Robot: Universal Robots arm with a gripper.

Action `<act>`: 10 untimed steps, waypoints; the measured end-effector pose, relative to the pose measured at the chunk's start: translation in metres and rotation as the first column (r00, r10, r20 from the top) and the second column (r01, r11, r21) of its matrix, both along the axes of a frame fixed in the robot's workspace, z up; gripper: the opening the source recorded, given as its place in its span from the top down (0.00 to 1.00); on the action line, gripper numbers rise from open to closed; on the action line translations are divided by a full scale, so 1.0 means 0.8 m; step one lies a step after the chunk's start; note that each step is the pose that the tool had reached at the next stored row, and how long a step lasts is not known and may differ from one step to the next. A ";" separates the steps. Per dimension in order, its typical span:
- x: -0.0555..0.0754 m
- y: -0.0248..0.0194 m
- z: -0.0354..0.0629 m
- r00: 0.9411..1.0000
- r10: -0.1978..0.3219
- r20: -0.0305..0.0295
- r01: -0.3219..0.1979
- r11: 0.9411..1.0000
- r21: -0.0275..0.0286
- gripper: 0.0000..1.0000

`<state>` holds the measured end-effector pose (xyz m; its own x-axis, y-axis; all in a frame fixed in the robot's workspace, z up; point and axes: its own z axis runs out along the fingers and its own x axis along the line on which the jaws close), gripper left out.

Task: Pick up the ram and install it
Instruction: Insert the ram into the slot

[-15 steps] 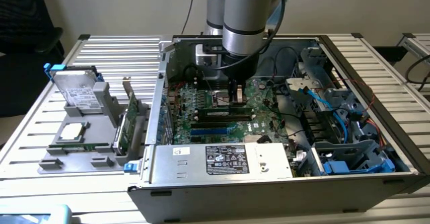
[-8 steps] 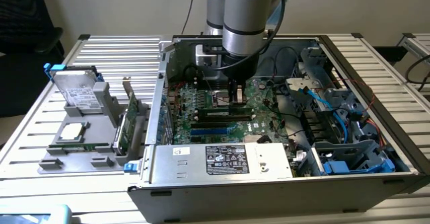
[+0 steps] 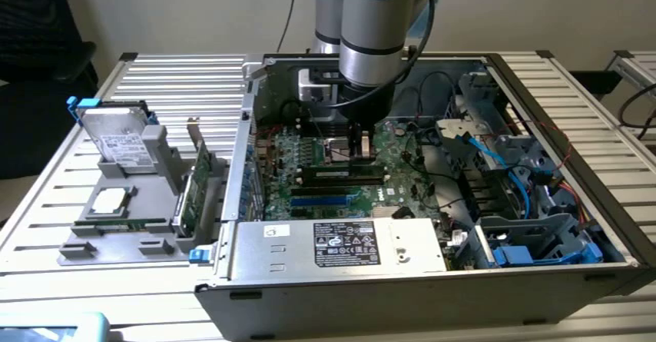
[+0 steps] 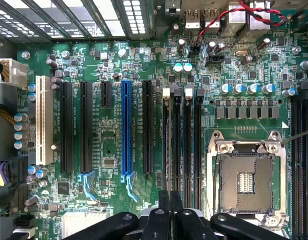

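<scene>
Gripper (image 3: 359,151) (image 4: 170,196): narrow; the 2 black fingertips stand almost touching.
Arm position: lowered into the open computer case (image 3: 410,292), upper middle of the exterior view, with the gripper over the motherboard (image 4: 113,75).
Nearest feature: 4 black memory slots (image 3: 343,174) (image 4: 176,135) run out from under the fingertips. They lie between the open CPU socket (image 4: 246,182) and a black expansion slot.
Board detail: a blue expansion slot (image 4: 125,130) sits among black ones. A white slot (image 4: 41,120) lies furthest from the socket.
Ram (image 3: 118,224): stands upright at the memory slots inside the case, its edge between the gripper's fingertips.
Tray contents: a hard drive (image 3: 118,138) stands at the far end. A green expansion card (image 3: 200,177) stands upright on the side nearest the case.
Case: rests on a slatted metal table (image 3: 174,81). The power supply (image 3: 339,244) lies along the near wall.
</scene>
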<state>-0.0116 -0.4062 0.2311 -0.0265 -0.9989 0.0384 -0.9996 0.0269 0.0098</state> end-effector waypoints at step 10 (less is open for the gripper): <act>0.000 0.0000 -0.001 1.000 0.000 0.000 0.000 1.000 0.000 0.87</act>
<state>-0.0114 -0.4062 0.2301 -0.0266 -0.9989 0.0386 -0.9996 0.0270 0.0098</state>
